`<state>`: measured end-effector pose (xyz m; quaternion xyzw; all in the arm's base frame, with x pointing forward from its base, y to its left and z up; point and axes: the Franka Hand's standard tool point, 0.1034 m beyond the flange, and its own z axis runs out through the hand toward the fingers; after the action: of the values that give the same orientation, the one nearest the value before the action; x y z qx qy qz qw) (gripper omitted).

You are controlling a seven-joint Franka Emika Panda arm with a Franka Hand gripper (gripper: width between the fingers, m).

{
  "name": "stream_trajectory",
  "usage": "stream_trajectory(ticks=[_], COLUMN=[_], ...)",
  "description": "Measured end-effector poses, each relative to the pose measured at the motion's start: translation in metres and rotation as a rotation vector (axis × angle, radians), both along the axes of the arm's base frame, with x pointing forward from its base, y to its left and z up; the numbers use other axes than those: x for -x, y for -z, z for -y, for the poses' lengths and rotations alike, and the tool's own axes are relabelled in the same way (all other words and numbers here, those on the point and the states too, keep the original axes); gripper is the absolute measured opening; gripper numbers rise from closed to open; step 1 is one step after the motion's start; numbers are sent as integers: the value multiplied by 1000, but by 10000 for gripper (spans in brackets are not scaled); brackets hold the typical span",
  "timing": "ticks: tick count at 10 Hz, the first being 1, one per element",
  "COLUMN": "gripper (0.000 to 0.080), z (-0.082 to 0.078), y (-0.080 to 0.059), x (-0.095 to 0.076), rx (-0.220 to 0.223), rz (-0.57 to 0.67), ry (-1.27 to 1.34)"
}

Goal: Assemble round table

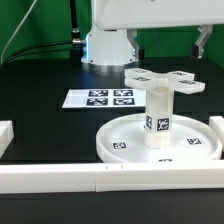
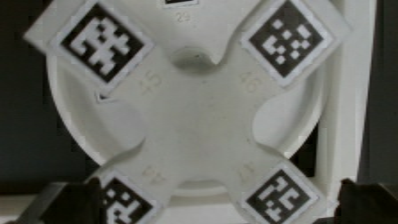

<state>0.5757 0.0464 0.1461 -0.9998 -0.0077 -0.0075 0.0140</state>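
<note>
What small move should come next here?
Probably lower the open claw around the cross-shaped piece and close on it. The piece sits atop the upright post in the round disc, the claw hangs above it empty, and whether it is screwed home cannot be seen.

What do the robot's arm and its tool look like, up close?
The arm has smooth, glossy white casing with rounded shapes. Its tool has a wide, boxy white body and two short grey metal fingers with black tips. I see no markings on it.
</note>
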Motion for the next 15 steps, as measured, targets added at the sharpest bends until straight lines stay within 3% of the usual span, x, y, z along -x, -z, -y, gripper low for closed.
stream_trajectory(ticks=[4,7,13,15], gripper=[649,649,649,649], z=[2,3,7,4], y=[1,0,2,6], x=[1,-2,-4,-2], rx=[5,60,65,100], rz=[5,-6,-27,7], ry=[-241,-590,-945,-1180])
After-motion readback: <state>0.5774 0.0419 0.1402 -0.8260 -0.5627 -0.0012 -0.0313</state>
